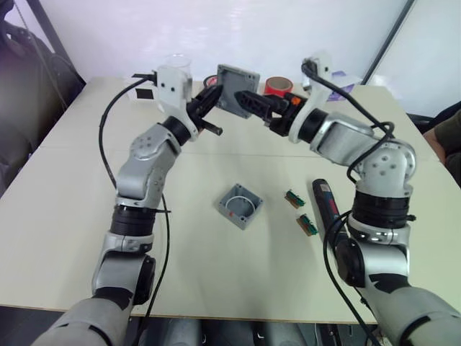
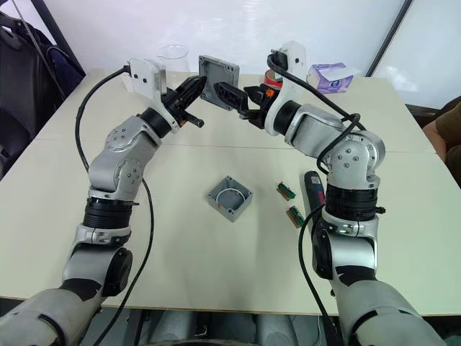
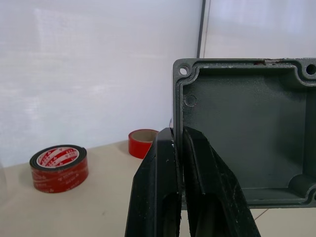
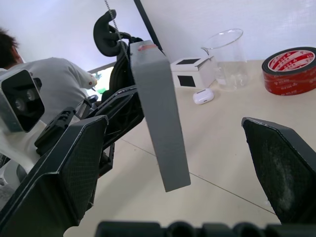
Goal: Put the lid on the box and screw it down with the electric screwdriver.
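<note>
**Lid held in mid-air between both arms; box and screwdriver on the table**

I found the lid (image 2: 219,76) raised well above the table (image 1: 79,216), between the two grippers, standing on edge with its hollow side toward the head camera. The left gripper (image 3: 178,148) had its two fingers closed on one rim wall of the lid, one finger inside the hollow and one outside. The right gripper (image 4: 177,163) had its fingers wide apart on either side of the lid and touching nothing that I could see; the lid hung in the gap between them, its plain flat face toward one finger.

I judged the lid to be light, rigid moulded plastic, not fragile, but smooth enough to pivot in a pinch on one thin wall. The better hold would be across two opposite outer edges, clear of the corner screw holes.

Both arms were bent at the elbow and reached forward and inward, forearms converging over the far middle of the table.

The box (image 1: 239,205) sat open side up near the table's centre, below the raised lid and nearer the robot. The screwdriver (image 1: 324,200) lay flat to its right, just beyond two small green pieces (image 1: 300,211). Rolls of red tape (image 3: 59,168) and a clear beaker (image 4: 228,59) stood at the far edge.
</note>
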